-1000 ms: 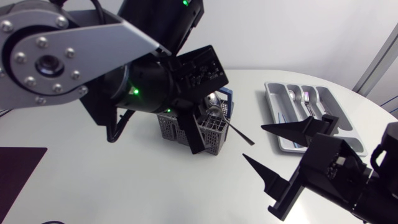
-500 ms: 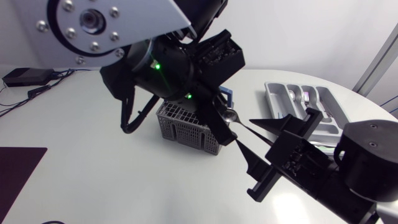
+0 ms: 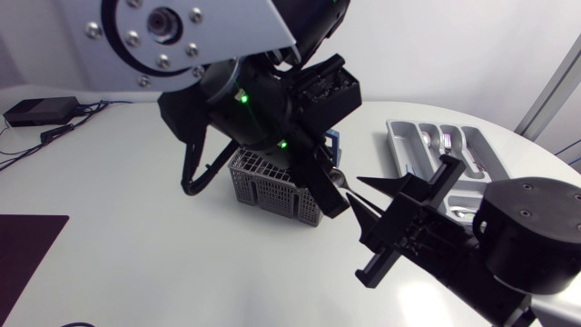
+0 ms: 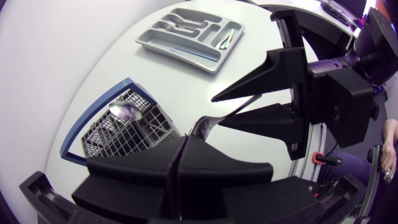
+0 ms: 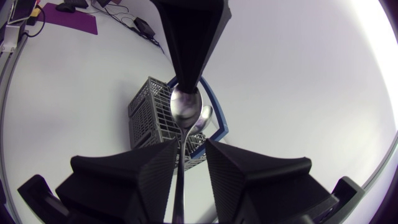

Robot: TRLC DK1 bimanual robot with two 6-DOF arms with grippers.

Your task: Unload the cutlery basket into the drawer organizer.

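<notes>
My left gripper [image 3: 329, 195] is shut on the bowl of a metal spoon [image 3: 338, 178], held in the air just right of the grey cutlery basket [image 3: 272, 186]. The spoon's handle [image 4: 249, 103] runs out between the fingers of my right gripper [image 3: 356, 198], which stand close around it, still open, with a gap on one side in the right wrist view. There the spoon bowl [image 5: 185, 104] sits ahead of my right gripper [image 5: 189, 146], pinched by the left gripper [image 5: 185, 84]. Another spoon [image 4: 127, 112] stands in the basket [image 4: 124, 134]. The grey drawer organizer [image 3: 404, 154] lies at the far right.
The basket [image 5: 149, 106] rests on the bare white table. Several spoons and forks [image 3: 445, 141] lie in the organizer [image 4: 189, 37]. Both arms crowd the middle of the table.
The left gripper has kept the spoon in the air and moved only a little. The right gripper has come in from the right around the handle, its fingers narrowing.
</notes>
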